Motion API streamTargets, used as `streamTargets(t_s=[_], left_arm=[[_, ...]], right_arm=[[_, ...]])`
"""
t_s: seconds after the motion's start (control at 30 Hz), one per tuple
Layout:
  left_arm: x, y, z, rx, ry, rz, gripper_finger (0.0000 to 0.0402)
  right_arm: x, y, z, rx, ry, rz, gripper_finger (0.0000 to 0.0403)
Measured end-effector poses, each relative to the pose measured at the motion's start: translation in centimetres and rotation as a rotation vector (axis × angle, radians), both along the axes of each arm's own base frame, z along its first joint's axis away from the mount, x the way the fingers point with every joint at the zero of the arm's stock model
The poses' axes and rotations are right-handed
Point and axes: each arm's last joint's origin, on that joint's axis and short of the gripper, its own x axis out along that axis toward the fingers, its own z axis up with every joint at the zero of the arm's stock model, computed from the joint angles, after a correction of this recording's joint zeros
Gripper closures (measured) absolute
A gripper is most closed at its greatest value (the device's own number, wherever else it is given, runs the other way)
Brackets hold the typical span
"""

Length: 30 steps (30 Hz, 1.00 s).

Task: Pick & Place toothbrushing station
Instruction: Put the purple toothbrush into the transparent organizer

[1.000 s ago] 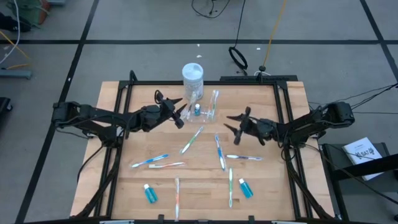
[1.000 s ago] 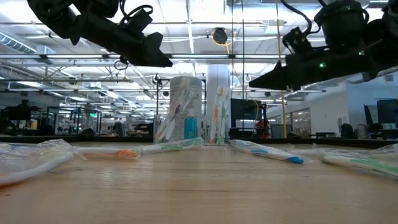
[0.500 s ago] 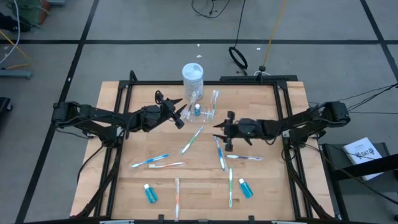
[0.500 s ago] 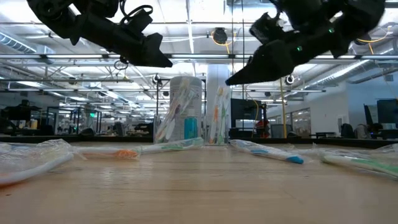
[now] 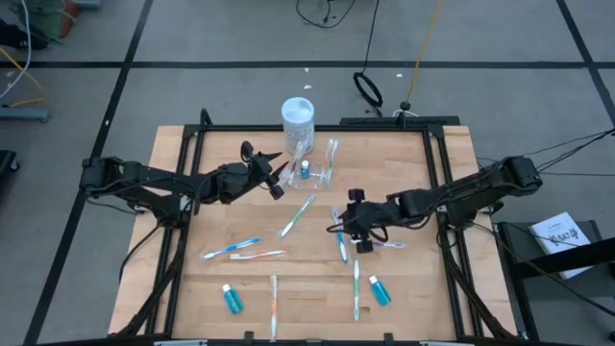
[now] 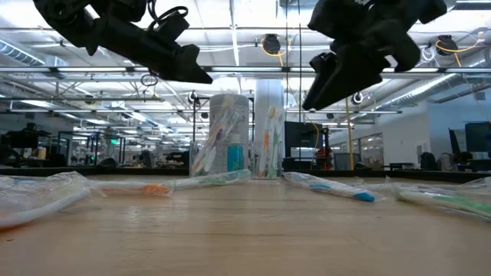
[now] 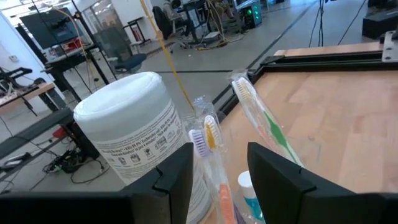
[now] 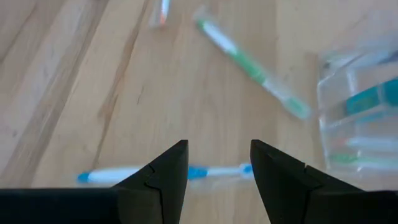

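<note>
A: Station (image 5: pixel 318 165) upright near the tabletop's far edge, about midway along it, touching or just beside the white jar (image 5: pixel 298 121). Clear plastic, with a few brushes and a small blue bottle inside.

B: Left gripper (image 5: pixel 281 181)?

A: Hovering above the tabletop just beside the station, on its left-edge side. Fingers (image 7: pixel 174 180) apart, nothing between them; jar and station's brushes straight ahead in the wrist view.

B: And the right gripper (image 5: pixel 344 227)?

A: Out over the tabletop's middle, above a blue brush (image 5: pixel 339 236), well clear of the wood in the low view. Fingers (image 8: pixel 163 177) part open, holding nothing.

B: Elsewhere on the tabletop?

A: Loose wrapped brushes scattered across the middle and toward the near edge: a green one (image 5: pixel 297 215) just near of the station, others blue, orange and green. Two blue bottles (image 5: pixel 232 298) by the near edge, well apart.
</note>
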Motion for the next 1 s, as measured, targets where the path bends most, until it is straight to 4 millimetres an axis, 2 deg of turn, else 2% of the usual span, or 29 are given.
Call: streamTargets(t_s=[0.1,0.2,0.37,0.63,0.83,1.0], left_arm=[[0.0,0.0,-0.1,0.002,0.011,-0.001,0.0245],[0.0,0.0,-0.1,0.002,0.013,-0.001,0.0245],[0.0,0.0,-0.2,0.002,0.021,-0.003,0.0245],[0.0,0.0,-0.2,0.04,0.055,-0.011,0.0245],[0.0,0.0,-0.2,0.069,0.078,-0.017,0.0245],[0.0,0.0,-0.2,0.093,0.097,-0.022,0.0245]], right_arm=[[-0.6,0.2,-0.4,0.116,0.095,-0.011,0.0234],[-1.6,0.2,-1.2,0.237,0.239,-0.112,0.0234],[-4.3,0.7,-3.3,0.282,0.462,-0.293,0.0236],[-6.6,2.0,-6.2,0.416,0.574,-0.424,0.0255],[-7.9,1.6,-7.8,0.313,0.579,-0.397,0.0268],[-8.3,1.4,-8.3,0.16,0.571,-0.243,0.0302]])
